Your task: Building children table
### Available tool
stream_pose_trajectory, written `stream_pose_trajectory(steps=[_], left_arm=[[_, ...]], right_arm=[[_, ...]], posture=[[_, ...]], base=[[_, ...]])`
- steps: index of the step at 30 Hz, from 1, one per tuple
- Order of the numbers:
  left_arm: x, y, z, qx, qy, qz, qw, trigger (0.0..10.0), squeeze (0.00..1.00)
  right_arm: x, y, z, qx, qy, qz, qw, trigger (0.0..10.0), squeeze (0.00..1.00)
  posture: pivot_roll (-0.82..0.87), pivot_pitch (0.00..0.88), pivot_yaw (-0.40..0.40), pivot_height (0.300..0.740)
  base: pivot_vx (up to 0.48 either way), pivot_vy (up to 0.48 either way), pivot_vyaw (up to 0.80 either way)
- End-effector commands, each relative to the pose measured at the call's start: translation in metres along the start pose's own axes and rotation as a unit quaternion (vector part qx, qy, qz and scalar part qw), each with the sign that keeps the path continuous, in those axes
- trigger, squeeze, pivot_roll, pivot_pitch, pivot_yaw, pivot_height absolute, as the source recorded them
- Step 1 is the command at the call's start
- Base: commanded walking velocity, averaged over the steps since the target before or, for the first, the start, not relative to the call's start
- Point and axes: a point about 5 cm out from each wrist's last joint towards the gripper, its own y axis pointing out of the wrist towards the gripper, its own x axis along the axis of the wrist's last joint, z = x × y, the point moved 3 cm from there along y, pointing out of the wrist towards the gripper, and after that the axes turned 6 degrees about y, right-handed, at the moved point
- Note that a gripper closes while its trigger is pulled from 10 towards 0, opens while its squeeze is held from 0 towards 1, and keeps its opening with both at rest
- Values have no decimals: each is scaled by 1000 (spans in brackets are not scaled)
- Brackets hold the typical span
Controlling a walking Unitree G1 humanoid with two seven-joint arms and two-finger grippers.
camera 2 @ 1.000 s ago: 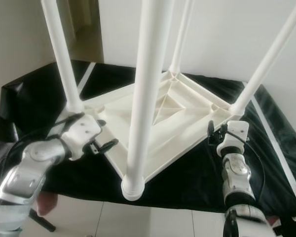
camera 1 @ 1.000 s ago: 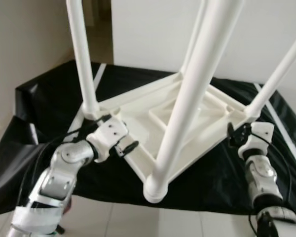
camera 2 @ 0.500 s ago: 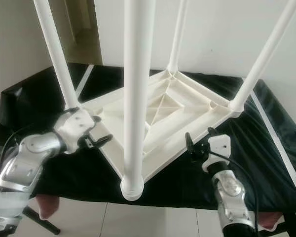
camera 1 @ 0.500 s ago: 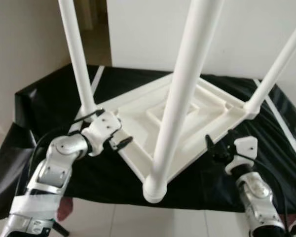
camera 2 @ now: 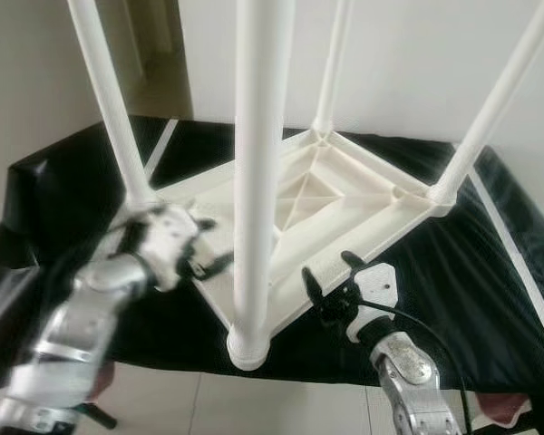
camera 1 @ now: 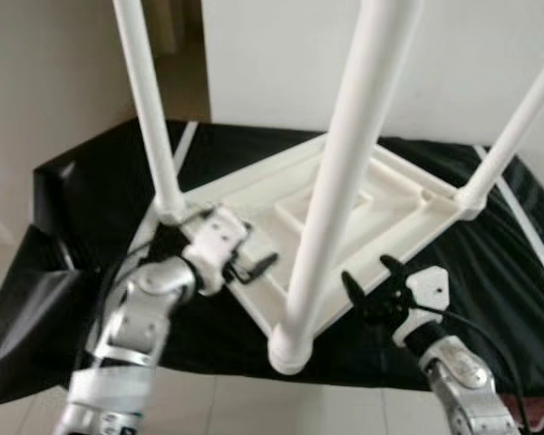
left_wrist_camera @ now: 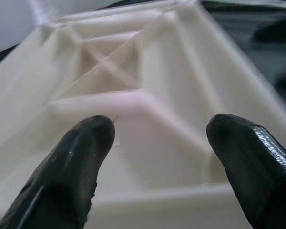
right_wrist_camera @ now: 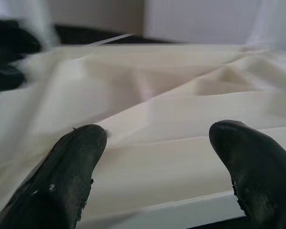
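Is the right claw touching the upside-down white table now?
Apart. In the right eye view, the right claw hangs open at the near right edge of the table, with its fingertips reaching over the rim.

surface: black sheet (camera 1: 91,195) across frame middle | on it: white children's table (camera 1: 344,217) upside down, centre, legs up

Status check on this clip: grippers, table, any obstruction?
Left gripper open at the table's left edge. Right gripper open, at its near right edge. Table upside down on black sheet, four legs up. Nothing blocking.
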Motion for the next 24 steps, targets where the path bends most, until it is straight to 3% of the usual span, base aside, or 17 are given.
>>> stream_pose_trajectory(steps=[1, 8, 14, 19, 24], left_arm=[[0, 0, 14, 93, -8, 7, 996, 10000, 0], [1, 0, 21, 115, 27, 9, 993, 10000, 0], [-14, -5, 43, 160, 15, 63, 985, 10000, 0], [-22, -8, 63, 208, 5, 96, 973, 10000, 0], [-24, -9, 66, 204, -15, 96, 974, 10000, 0]], right_arm=[[-2, -4, 4, 26, 10, 16, 999, 10000, 0], [-2, -24, 23, 131, 35, 81, 987, 10000, 0], [5, -41, 50, 254, 35, 122, 959, 10000, 0], [10, -36, 61, 312, 28, 130, 941, 10000, 0], [12, -21, 64, 317, 24, 122, 940, 10000, 0]], posture=[[27, 0, -40, 740], [42, 0, -52, 740], [43, 0, -48, 740], [36, 0, -38, 740], [43, 0, -45, 740]], base=[[0, 0, 0], [0, 0, 0], [0, 0, 0], [0, 0, 0], [0, 0, 0]])
